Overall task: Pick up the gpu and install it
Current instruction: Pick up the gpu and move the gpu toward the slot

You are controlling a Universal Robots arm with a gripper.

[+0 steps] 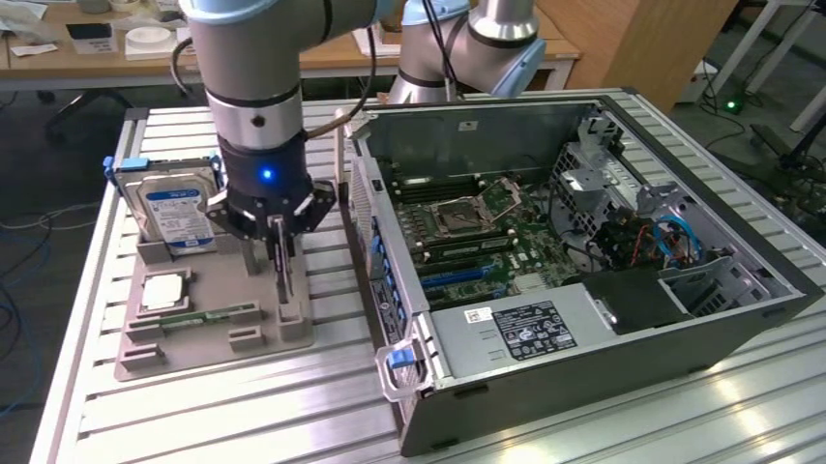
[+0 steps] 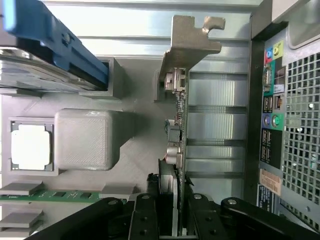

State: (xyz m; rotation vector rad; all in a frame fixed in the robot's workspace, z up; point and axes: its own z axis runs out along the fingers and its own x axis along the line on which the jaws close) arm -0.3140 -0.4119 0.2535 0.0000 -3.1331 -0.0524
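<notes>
At nine o'clock from the open case (image 1: 581, 193) in the exterior view, my claw (image 1: 279, 261) pinches the gpu (image 2: 181, 100), which stands upright in the grey holder (image 1: 246, 338).

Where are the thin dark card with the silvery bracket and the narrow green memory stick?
Thin dark card with silvery bracket (image 2: 182, 107): wrist view, on its board edge.
Narrow green memory stick (image 2: 55, 195): wrist view, on its green middle.

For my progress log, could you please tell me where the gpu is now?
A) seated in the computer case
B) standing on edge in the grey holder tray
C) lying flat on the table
B: the gpu stands on edge in the grey holder tray, the tool down over it, outside the computer case.
</notes>
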